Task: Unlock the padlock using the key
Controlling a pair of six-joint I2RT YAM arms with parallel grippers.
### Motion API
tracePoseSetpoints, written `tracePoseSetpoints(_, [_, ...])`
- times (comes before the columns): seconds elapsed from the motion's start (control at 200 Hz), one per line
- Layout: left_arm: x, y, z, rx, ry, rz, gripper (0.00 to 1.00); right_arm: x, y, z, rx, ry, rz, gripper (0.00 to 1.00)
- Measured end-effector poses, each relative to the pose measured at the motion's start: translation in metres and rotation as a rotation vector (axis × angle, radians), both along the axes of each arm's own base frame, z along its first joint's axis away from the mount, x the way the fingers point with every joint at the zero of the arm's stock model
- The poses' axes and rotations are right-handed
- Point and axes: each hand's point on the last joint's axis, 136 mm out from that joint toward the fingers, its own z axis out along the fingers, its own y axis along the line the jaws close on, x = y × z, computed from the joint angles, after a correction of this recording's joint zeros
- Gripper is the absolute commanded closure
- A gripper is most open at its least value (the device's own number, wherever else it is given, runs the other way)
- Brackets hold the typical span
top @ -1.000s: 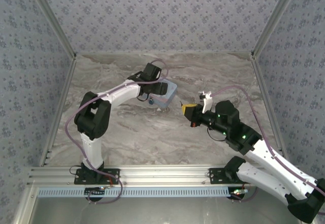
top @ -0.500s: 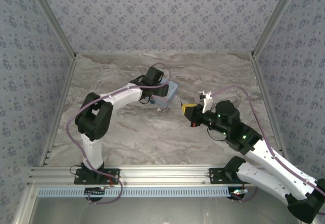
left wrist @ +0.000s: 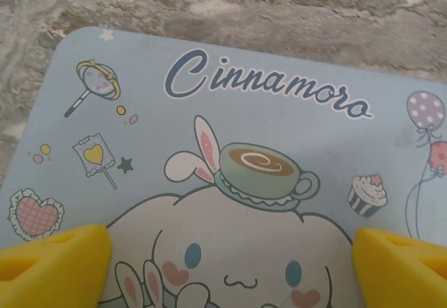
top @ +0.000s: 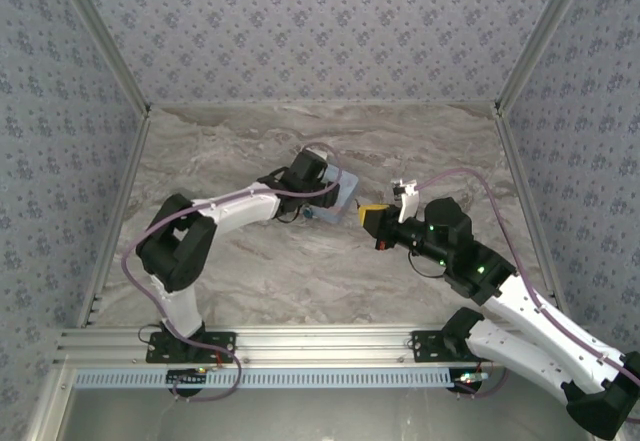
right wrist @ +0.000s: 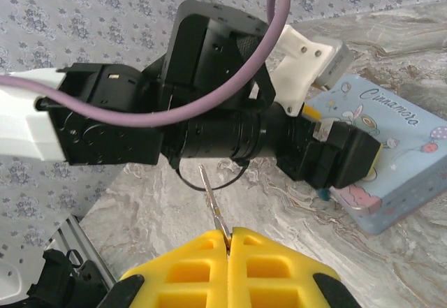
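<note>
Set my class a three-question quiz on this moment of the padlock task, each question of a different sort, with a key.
1. Fill the gap: the cartoon character on the lid of the tin wears a ___ on its head.
2. True or false: the left pincer is clamped shut on the tin.
3. What is the right pincer shut on? A. a thin metal key on a ring. B. the tin. C. nothing.

Key
1. cup
2. False: its fingers stand wide apart over the lid.
3. A
</note>
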Motion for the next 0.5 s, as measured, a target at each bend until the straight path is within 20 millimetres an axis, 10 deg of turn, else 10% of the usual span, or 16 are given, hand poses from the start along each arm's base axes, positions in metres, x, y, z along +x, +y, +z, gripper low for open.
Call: tracePoseSetpoints(0.505, [-0.03, 0.004, 0.013, -0.034, 0.101, -0.041, 0.03, 0.0, 0.0, 0.0, 0.0, 0.0, 0.0, 1.0])
